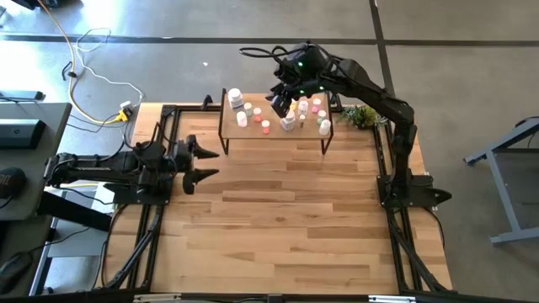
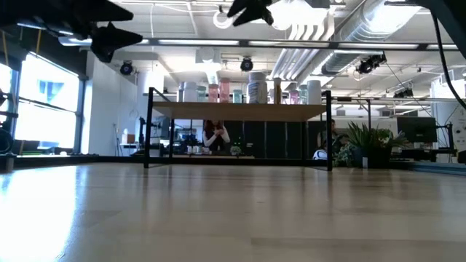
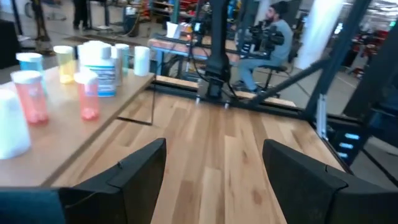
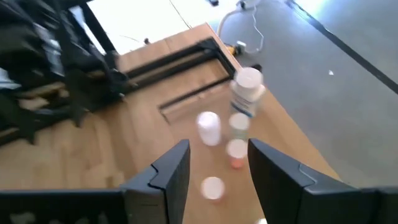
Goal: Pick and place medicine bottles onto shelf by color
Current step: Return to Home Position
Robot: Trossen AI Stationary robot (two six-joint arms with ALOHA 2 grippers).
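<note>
The shelf (image 1: 303, 135) stands at the table's far side on thin black legs. Several small medicine bottles (image 1: 289, 123) with white, pink, orange and yellow caps stand upright on it, with a larger white one (image 1: 236, 99) at its left end. The low view shows them in a row (image 2: 256, 87). My right gripper (image 1: 282, 101) hovers open and empty above the shelf's middle. In its wrist view (image 4: 217, 168) the fingers stand above a pink-capped bottle (image 4: 209, 127). My left gripper (image 1: 206, 164) waits open and empty at the table's left.
A small green plant (image 1: 362, 115) stands just right of the shelf. Black frame rails (image 1: 164, 135) run along the table's edges. Bare plank tabletop (image 1: 278, 219) lies between the shelf and the near edge. People sit in the room beyond (image 3: 273, 31).
</note>
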